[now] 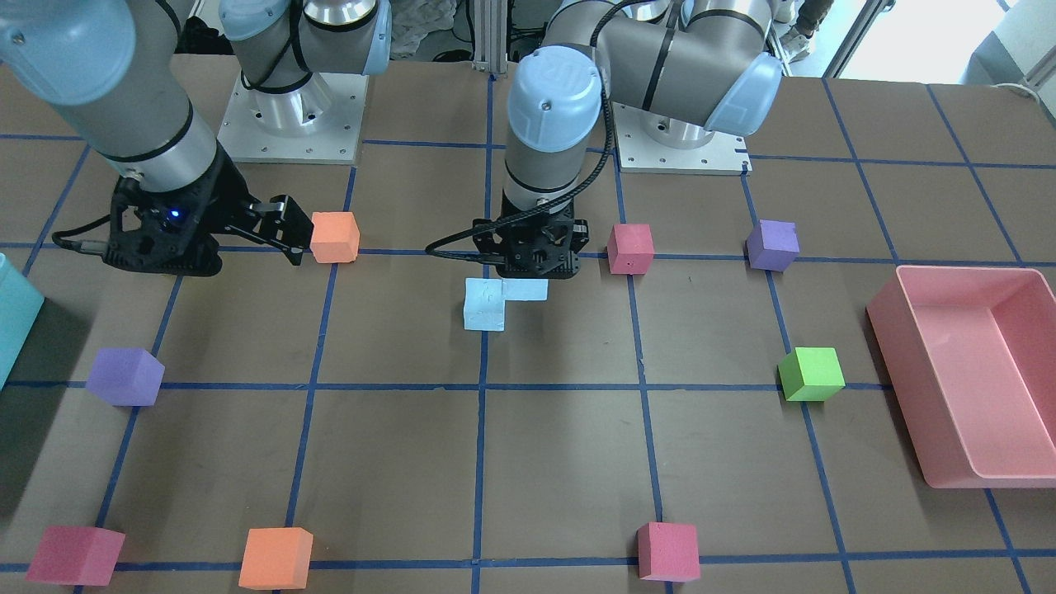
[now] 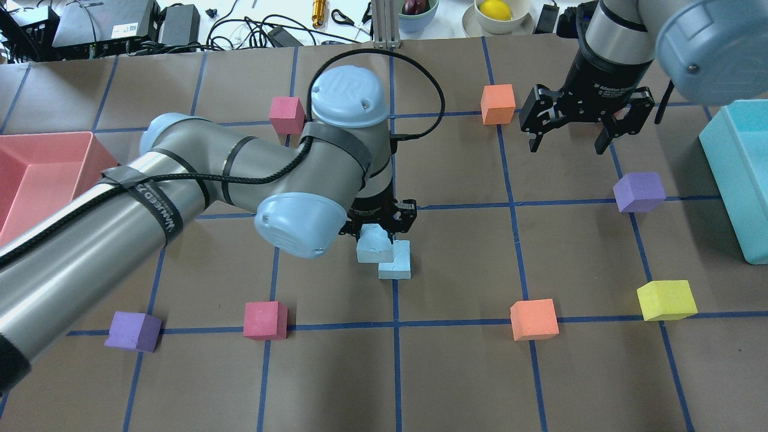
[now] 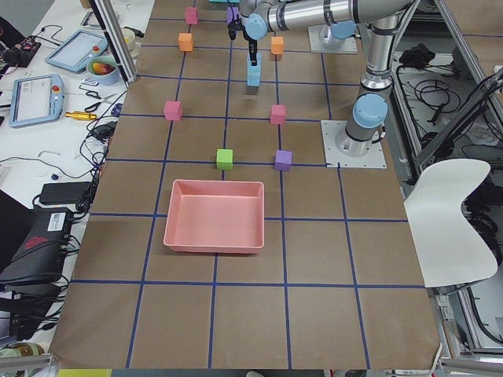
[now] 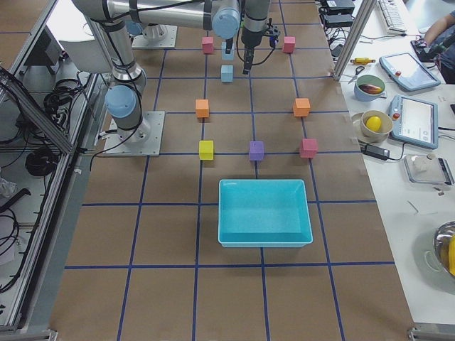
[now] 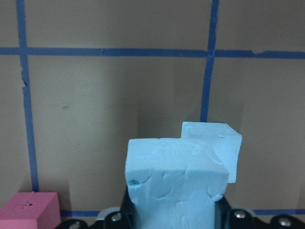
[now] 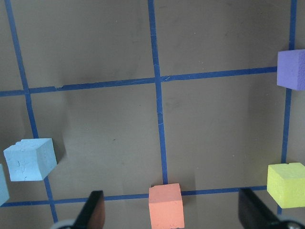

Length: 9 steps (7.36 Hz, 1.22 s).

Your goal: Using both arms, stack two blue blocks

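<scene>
Left gripper (image 2: pixel 379 231) is closed on one blue block (image 5: pixel 174 183), pinching two opposite sides, and holds it raised off the table (image 2: pixel 456 372). The second blue block (image 2: pixel 396 268) sits flat near the table's middle. It is just beside and below the first, not squarely under it. Both are cubes with no long axis, edges roughly parallel to the blue tape lines (image 2: pixel 395 360). Material is pale sky-blue foam, faces cracked and dented. Right gripper (image 2: pixel 567 141) hangs wide open and empty, well apart.
</scene>
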### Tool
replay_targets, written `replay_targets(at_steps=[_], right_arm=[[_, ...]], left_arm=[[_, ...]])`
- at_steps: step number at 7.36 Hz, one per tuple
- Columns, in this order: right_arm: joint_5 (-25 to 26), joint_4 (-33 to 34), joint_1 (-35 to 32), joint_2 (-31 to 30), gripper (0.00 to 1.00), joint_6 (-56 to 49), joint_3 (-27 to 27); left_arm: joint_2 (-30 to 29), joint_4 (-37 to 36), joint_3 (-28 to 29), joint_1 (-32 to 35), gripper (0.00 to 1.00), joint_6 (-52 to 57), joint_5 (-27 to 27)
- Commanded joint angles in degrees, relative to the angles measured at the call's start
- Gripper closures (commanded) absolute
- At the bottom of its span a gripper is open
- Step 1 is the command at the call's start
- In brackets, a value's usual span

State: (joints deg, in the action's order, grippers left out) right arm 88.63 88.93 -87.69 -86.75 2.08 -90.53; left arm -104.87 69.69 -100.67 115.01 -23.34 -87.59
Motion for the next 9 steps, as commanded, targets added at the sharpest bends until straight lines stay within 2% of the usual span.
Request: replay_targets(at_steps=[1,6,7,8,9], right_arm=[[0.1,-0.5,0.1,-1.8,0.0,0.0,0.4],[0.0,-0.4,-0.2,-3.6,0.0,-0.1,-0.3],[0.1,-0.5,-0.2,-3.6,0.0,-0.1,-0.3],[0.1,-0.5,-0.3,-3.6,0.0,-0.1,-0.3],[0.3,-0.5,-0.5,-3.6,0.0,-0.1,-0.3]], left_arm=[[-3.0,-4.9,0.0,1.8,1.0,-1.0,0.0],[-4.6,-5.2,-0.8,2.0,1.0,-0.7,-0.2],[-4.9,-5.1,-0.9,2.0,0.6,-1.0,-0.2],[-5.0,-5.3,-1.1,2.0,0.01,-1.4,-0.2],[-3.5,-5.4,-0.8,1.7,0.0,-0.4,0.1]])
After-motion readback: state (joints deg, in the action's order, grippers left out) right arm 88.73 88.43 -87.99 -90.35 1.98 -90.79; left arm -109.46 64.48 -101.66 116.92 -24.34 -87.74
